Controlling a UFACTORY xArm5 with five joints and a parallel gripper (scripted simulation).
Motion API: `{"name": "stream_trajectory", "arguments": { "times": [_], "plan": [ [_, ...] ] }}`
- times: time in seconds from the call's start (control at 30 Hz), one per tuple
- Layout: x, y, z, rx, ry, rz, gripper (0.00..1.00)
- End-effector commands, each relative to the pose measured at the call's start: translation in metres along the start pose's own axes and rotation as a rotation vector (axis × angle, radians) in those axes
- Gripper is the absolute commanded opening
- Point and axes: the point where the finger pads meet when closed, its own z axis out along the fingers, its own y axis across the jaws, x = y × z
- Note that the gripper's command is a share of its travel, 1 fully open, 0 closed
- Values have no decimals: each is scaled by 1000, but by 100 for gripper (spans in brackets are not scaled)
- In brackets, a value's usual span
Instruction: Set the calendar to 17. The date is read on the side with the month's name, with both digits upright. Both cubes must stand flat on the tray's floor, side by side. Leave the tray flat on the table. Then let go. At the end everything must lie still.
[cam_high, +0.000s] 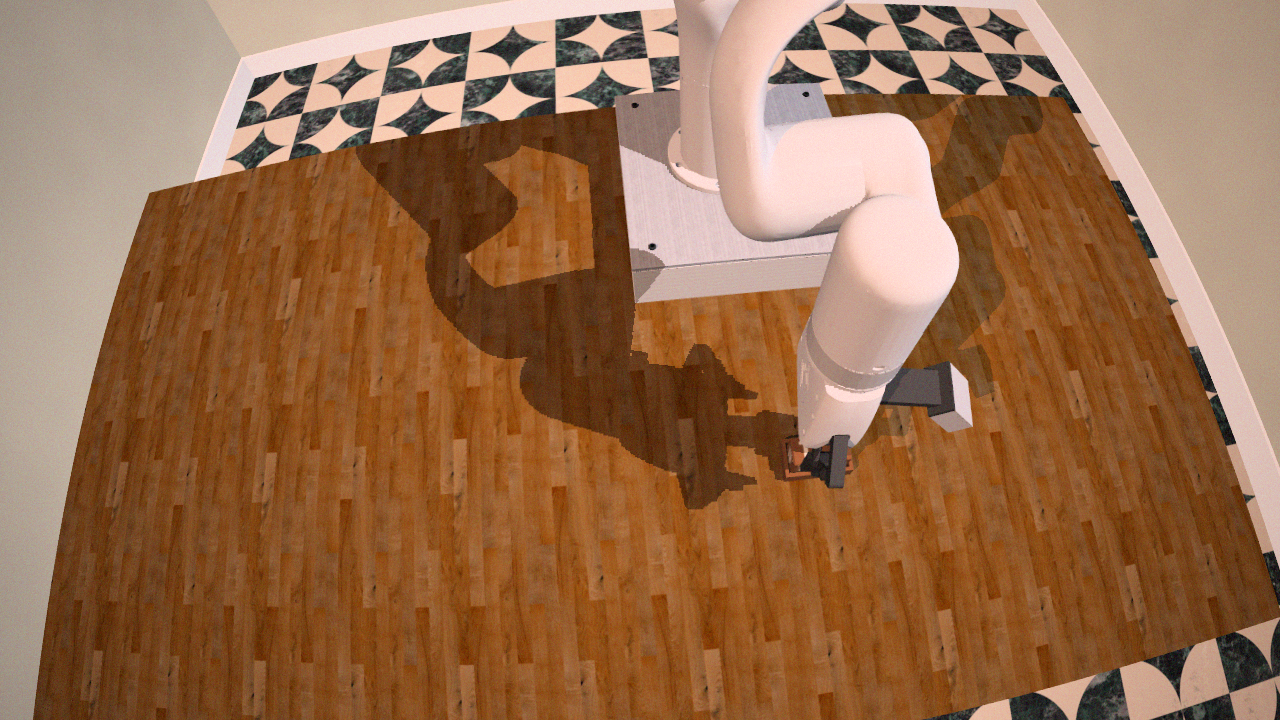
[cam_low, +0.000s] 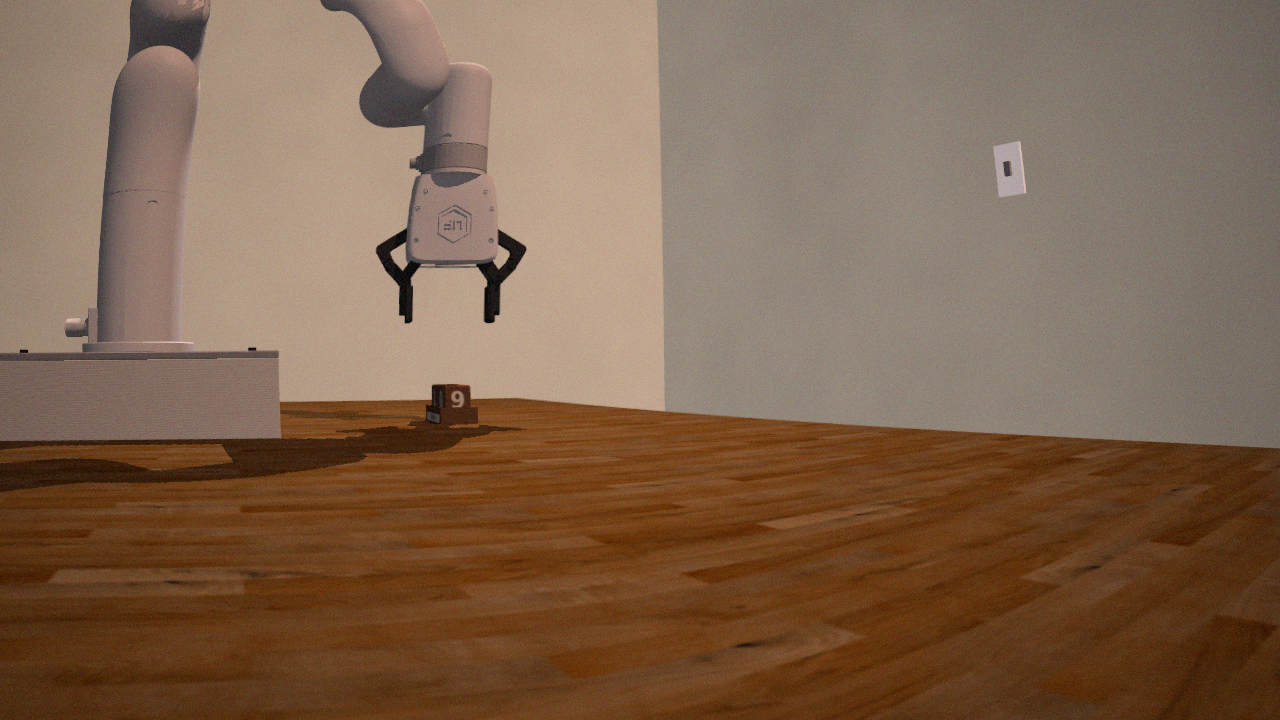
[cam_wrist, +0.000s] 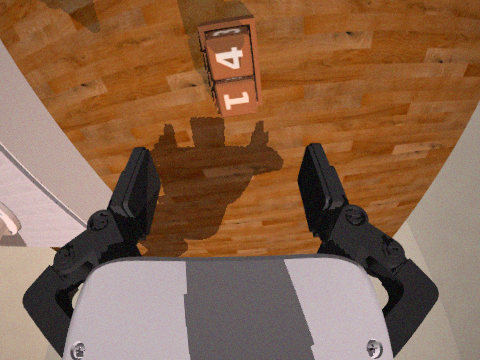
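The black two-fingered tool (cam_high: 825, 462) (cam_low: 448, 318) (cam_wrist: 228, 162) stood fully open, empty, above the reddish-brown wooden calendar tray (cam_high: 787, 474) (cam_low: 462, 417) (cam_wrist: 257, 75), upper centre of the wrist frame. Step judged: approach before cube-turning; next move: alignment, then descent over one cube.

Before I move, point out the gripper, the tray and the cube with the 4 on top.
Gripper (cam_high: 814, 447) (cam_low: 448, 319) (cam_wrist: 228, 162): top, exterior, wrist; midway between its fingertips.
Tray (cam_high: 799, 477) (cam_low: 461, 416) (cam_wrist: 255, 50): top, exterior, wrist; its outer wall or rim.
Cube with the 4 (cam_wrist: 229, 58): wrist; its top face.
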Motion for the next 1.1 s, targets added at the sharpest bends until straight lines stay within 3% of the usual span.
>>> {"name": "stream_trajectory", "arguments": {
  "times": [0.0,0.17,0.2,1.07],
  "plan": [
    [3,4,-2,-1,0,-110,100],
    [4,5,-2,-1,0,-135,100],
    [4,5,-2,-1,0,-135,47],
    [4,5,-2,-1,0,-135,47]
  ]
}}
